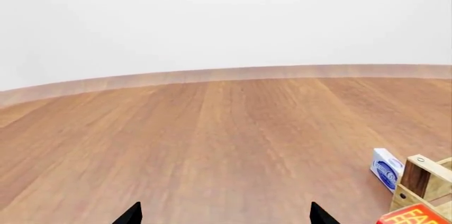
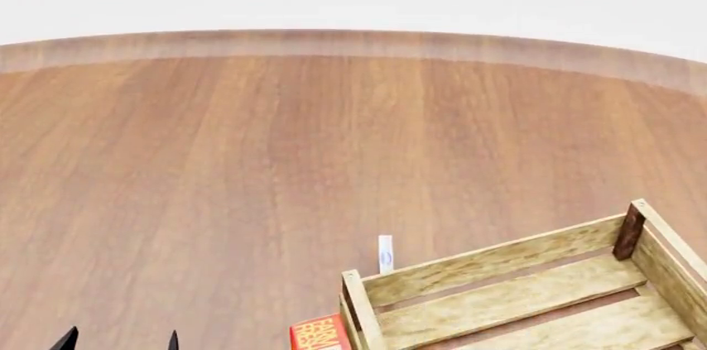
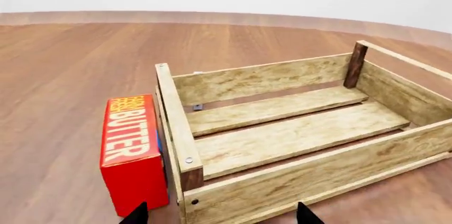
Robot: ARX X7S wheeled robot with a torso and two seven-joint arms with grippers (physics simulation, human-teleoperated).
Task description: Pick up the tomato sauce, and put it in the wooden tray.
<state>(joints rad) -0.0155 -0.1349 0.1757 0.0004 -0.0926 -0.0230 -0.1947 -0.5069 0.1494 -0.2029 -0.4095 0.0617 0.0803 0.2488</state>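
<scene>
The tomato sauce is out of view in all three views. The wooden tray [image 2: 519, 292], a light slatted crate with darker corner posts, stands empty at the lower right of the head view. It fills the right wrist view [image 3: 282, 128], and one corner of it [image 1: 422, 179] shows in the left wrist view. My right gripper [image 3: 223, 216] is open, its dark tips spread over the tray's near corner with nothing between them. My left gripper [image 1: 226, 216] is also open and empty above bare wood, and its tips [image 2: 119, 342] show at the head view's lower left.
A red butter box [image 3: 130, 150] lies against the tray's left side, also seen as a corner [image 2: 318, 335] in the head view. A small white-and-blue box [image 1: 386, 168] stands just beyond the tray's far-left corner [image 2: 385, 254]. The round wooden tabletop [image 2: 276, 160] ends at a curved far edge.
</scene>
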